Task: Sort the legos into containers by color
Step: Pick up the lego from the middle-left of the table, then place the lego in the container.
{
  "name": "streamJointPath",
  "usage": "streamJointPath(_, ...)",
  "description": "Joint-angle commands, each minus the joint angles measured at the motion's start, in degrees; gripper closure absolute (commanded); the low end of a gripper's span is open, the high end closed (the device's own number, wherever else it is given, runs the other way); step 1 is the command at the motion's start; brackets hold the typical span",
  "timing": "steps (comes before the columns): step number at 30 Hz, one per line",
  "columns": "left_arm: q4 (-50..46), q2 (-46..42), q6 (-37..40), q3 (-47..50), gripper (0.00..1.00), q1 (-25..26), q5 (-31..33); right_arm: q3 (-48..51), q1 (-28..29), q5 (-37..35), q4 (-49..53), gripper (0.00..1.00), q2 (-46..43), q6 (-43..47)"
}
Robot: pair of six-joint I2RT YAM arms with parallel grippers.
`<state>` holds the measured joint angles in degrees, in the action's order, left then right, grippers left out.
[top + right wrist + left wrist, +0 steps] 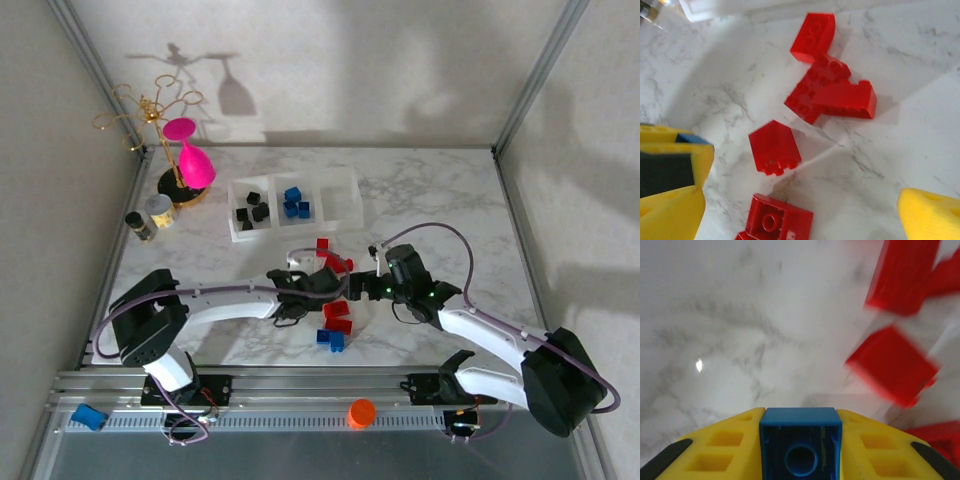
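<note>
Well, the marble desk (440,200) carries everything. Toward its twelve o'clock edge sit the three joined clear containers (338,195): black bricks (250,212) in the nine o'clock bin, sorted blue bricks (295,205) in the middle bin, and the three o'clock bin bare.

My two arms meet near the middle of the desk, over the loose pile. My left fingers (725,447) are shut tight on a blue brick (801,440), one yellow pad against each flat side wall, its hollow underside and round tube facing my wrist camera. It hangs close over the desk at nine o'clock of the loose red bricks (830,95); whether it is lifted clear I cannot tell. My right fingers (930,215) stand spread wide with nothing between them, hovering over those red bricks. A few loose blue bricks (330,340) lie at six o'clock of the red ones.

I judge these bricks very light, stiff and hard, not fragile, but glossy enough to slip or twist under a squeeze. The surest hold is the one I have: across two parallel flat walls, never over the studs or a sloped face. The red wedge brick (774,147) lying tipped over looks the awkward one.
</note>
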<state>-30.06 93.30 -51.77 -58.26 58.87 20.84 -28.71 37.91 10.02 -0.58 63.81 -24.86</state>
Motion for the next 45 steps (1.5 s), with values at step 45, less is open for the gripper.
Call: streamJointPath(45, 0.1, 21.7, 16.1, -39.5, 0.43, -24.9, 4.3, -8.7, -8.6, 7.6, -8.3, 0.01, 11.5, -2.0)
